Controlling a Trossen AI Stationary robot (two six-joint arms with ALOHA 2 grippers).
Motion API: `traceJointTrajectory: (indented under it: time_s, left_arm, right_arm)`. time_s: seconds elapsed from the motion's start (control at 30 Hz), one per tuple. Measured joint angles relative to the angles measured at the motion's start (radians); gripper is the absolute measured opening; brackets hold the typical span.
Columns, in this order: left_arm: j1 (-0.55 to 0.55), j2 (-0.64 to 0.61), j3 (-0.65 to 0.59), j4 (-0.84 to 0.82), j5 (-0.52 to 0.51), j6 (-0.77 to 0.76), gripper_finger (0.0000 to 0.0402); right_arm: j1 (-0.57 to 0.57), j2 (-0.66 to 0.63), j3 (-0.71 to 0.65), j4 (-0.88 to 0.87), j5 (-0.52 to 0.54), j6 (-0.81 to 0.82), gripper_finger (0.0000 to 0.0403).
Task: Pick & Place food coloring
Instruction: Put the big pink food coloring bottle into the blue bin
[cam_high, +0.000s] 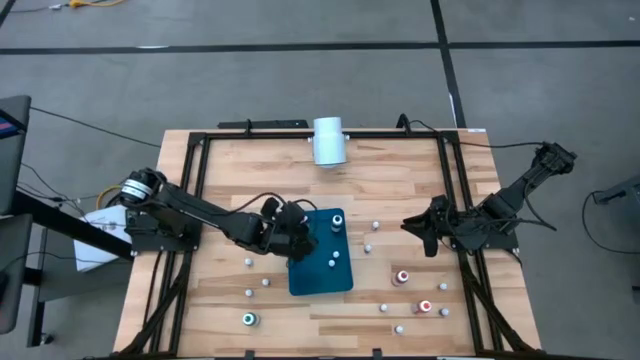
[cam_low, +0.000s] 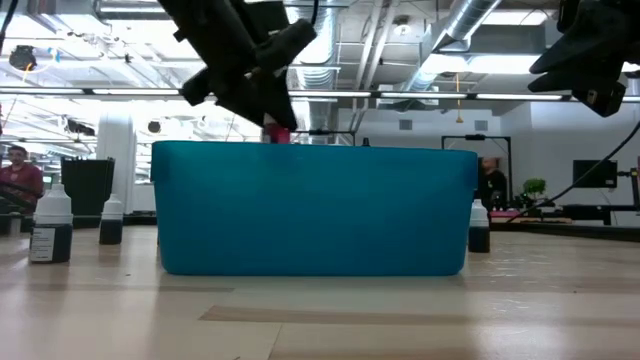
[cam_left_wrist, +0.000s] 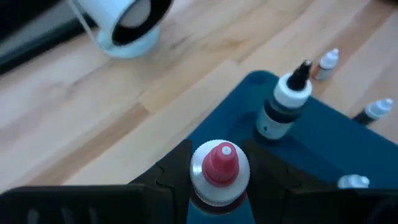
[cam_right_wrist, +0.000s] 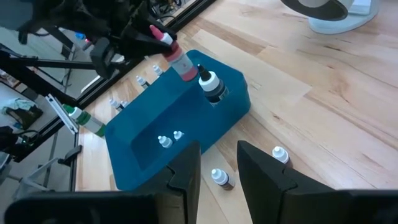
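Observation:
My left gripper (cam_high: 298, 238) is shut on a red-capped food coloring bottle (cam_left_wrist: 219, 167) over the left part of the teal tray (cam_high: 322, 282). The right wrist view shows that bottle (cam_right_wrist: 178, 60) tilted above the tray. A black-tipped bottle (cam_left_wrist: 285, 104) stands upright on its base in the tray's far corner, and two small white-capped bottles (cam_right_wrist: 171, 139) are also inside. More bottles stand scattered on the table, some with red tops (cam_high: 403, 277), one green (cam_high: 249, 320). My right gripper (cam_right_wrist: 219, 163) waits only slightly open at the table's right. My left gripper pinches the bottle's body just under the white collar (cam_left_wrist: 210, 194) between its two fingers, one on each side. The fingers (cam_left_wrist: 168, 177) slant down from the table's left. The bottle is lifted clear and tilted, red cap (cam_right_wrist: 160, 35) uppermost, over the tray.
A large white cylinder (cam_high: 328, 140) lies on its side at the table's far edge. A black frame (cam_high: 195, 170) runs around the tabletop. Loose small bottles dot the wood left (cam_high: 249, 262) and right (cam_high: 375, 226) of the tray.

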Motion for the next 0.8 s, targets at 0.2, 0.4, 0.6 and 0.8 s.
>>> traceJointTrajectory:
  time_s: [0.2, 0.4, 0.6, 0.8]
  left_arm:
    - [-0.013, 0.054, 0.0, 0.015, 0.02, -0.035, 0.0108]
    - [-0.032, 0.082, 0.0, 0.002, 0.0, -0.06, 0.0108]
    - [-0.038, 0.082, -0.009, 0.004, -0.076, -0.075, 0.0108]
    - [-0.043, 0.082, -0.043, 0.005, -0.073, -0.108, 0.0108]
  right_arm:
    - [0.0, 0.001, 0.0, -0.003, -0.001, -0.001, 0.0095]
    - [0.0, 0.0, 0.0, -0.004, 0.0, 0.0, 0.0095]
    - [0.0, 0.0, 0.0, -0.007, 0.0, -0.001, 0.0095]
    - [0.0, 0.0, 0.0, -0.008, 0.0, 0.0, 0.0095]
